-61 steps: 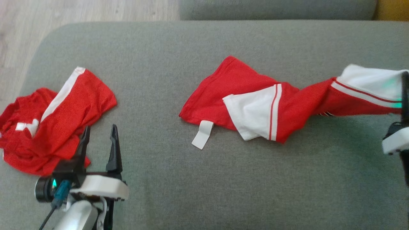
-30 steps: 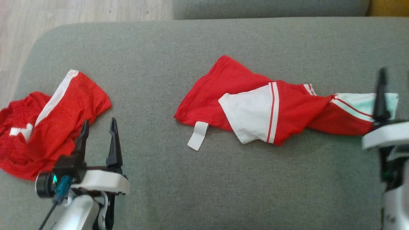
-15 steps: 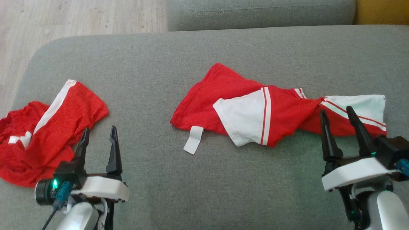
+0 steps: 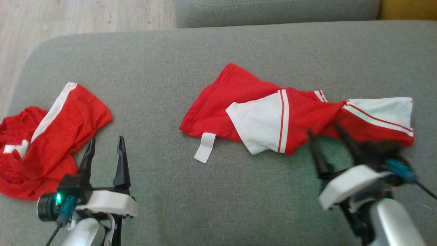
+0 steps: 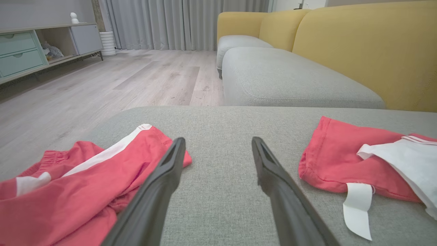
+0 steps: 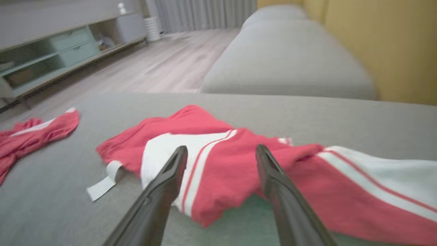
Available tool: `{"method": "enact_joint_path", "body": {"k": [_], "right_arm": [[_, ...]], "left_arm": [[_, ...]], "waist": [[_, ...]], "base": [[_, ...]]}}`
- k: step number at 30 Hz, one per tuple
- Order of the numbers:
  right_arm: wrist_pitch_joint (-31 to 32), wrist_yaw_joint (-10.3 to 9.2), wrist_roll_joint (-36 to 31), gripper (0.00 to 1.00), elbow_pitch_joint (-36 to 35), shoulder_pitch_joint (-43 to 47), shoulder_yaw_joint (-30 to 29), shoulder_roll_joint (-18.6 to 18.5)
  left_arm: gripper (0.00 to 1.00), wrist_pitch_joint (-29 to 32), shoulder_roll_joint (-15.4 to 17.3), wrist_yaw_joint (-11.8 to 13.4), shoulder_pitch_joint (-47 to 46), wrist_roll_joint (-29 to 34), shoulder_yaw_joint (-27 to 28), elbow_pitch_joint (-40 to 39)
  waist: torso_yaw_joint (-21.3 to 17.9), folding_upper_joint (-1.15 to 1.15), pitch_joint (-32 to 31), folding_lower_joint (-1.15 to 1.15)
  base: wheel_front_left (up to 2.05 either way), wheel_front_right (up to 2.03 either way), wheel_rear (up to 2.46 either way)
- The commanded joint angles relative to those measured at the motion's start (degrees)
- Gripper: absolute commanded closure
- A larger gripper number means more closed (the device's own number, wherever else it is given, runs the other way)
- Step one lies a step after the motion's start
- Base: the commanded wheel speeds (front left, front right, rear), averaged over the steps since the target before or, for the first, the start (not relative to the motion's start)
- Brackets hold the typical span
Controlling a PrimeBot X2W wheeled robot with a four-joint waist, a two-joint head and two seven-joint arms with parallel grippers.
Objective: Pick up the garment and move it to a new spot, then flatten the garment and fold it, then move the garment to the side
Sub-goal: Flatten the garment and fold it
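The garment [image 4: 252, 99], red with white panels and thin stripes, lies twisted and crumpled across the middle of the grey cushion [image 4: 205, 198], running from the centre towards the right. A white tag [image 4: 205, 152] sticks out from its lower left hem, flat on the cushion.

The right pincer [image 4: 323, 130] is blurred in the head view. Its two fingers stand wide apart at the garment's lower edge, near the twist in the middle, with nothing clamped between them. Whether the tips touch the cloth I cannot tell.

The left pincer [image 4: 106, 139] is also spread wide and holds nothing. It sits over bare cushion, its left finger just at the edge of a second red garment [image 4: 68, 116] bunched at the cushion's left end.
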Motion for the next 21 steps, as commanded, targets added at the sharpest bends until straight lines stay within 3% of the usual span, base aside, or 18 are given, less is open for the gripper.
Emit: {"method": "enact_joint_path", "body": {"k": [1, 5, 11, 21], "right_arm": [[1.6, -0.04, 1.0, 0.00, -0.5, -3.6, 3.8, -1.5], [5.7, -0.04, 3.8, 0.00, 4.9, -7.7, 12.7, -4.5], [7.0, -0.04, 6.5, 0.00, 13.0, -14.3, 23.4, -7.2], [13.5, -0.04, 8.1, 0.00, 27.5, -22.5, 32.0, -8.2]], "left_arm": [[0.00, -0.2, 1.7, 0.4, -2.8, -0.2, 2.1, -1.8], [0.00, -0.2, 1.2, 0.3, -4.0, 0.0, 1.6, -1.7], [0.00, -0.7, 0.3, -0.2, -5.9, 0.1, 1.2, -0.7], [0.00, -1.7, -1.5, -1.1, -7.8, 0.3, 0.8, 1.2]], "waist": [[0.1, 0.00, 0.6, 0.00], [0.9, 0.00, 2.1, 0.00], [2.8, 0.00, 4.2, 0.00], [5.0, 0.00, 6.8, 0.00]], "base": [[0.00, 0.00, 0.00], [0.00, 0.00, 0.00], [0.00, 0.00, 0.00], [0.00, 0.00, 0.00]]}}
